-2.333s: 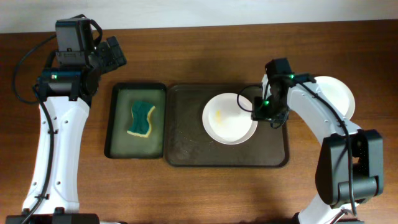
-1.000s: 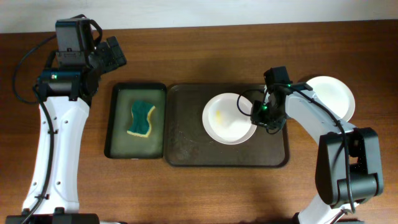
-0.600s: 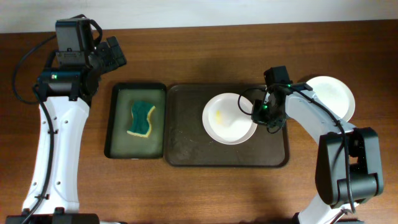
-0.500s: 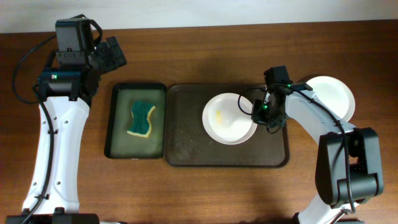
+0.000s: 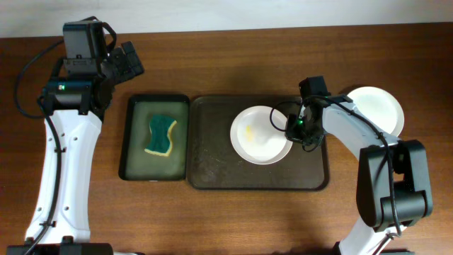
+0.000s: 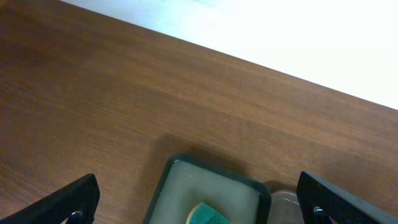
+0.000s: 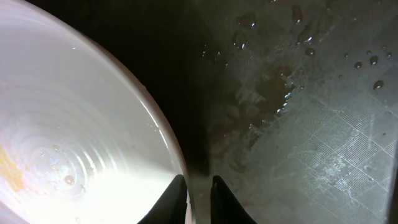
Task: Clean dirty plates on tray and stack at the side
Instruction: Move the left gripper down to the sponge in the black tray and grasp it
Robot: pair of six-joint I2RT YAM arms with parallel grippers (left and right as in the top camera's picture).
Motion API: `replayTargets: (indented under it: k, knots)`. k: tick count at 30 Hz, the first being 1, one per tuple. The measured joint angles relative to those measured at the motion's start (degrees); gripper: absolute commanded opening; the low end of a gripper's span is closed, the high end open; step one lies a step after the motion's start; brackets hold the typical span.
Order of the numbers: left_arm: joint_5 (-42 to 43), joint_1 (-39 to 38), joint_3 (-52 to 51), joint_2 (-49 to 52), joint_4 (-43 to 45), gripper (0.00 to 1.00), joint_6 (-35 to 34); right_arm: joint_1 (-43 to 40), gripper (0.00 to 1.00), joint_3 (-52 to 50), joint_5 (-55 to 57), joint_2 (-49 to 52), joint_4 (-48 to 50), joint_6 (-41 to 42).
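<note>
**A:** What can't be made out here?

**B:** From above, the right end effector (image 5: 291, 132) hides its fingertips under its own wrist, at the rim of the smeared plate (image 5: 258, 147). The arm also covers part of the second plate (image 5: 382, 106) on the bench (image 5: 212, 219).

**A:** And close up?

**B:** The left wrist view cuts off the sponge (image 6: 208, 215) and the green tray (image 6: 180, 163) at its bottom edge. The right wrist view cuts off the yellow smear (image 7: 9, 168) at its left edge.

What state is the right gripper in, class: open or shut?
Neither yet, still closing on the plate: the right gripper has its fingertips close together, the white rim between them.
</note>
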Motion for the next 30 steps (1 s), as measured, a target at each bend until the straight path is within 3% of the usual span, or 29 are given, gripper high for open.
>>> replayTargets:
  k: [3,22,23,25,26,30]
  knots:
    - [0.02,0.0,0.0,0.0,0.0,0.99,0.0,0.02,0.04,0.0,-0.02,0.09,0.37,-0.02]
    - [0.0,0.0,0.0,0.0,0.0,0.99,0.0,0.0,0.04,0.0,0.31,0.09,0.17,-0.39]
    - [0.02,0.0,0.0,-0.02,0.0,0.99,-0.02,0.02,0.05,0.0,0.44,0.09,0.13,-0.37]
    - [0.0,0.0,0.0,0.0,0.0,0.99,0.0,0.02,0.23,0.0,0.61,0.09,0.13,-0.39]
    - [0.02,0.0,0.0,0.0,0.0,0.99,0.0,0.02,0.27,0.0,1.03,0.09,0.09,-0.57]
    - [0.02,0.0,0.0,-0.02,0.0,0.99,0.0,0.0,0.28,-0.04,1.97,0.11,-0.11,-0.46]
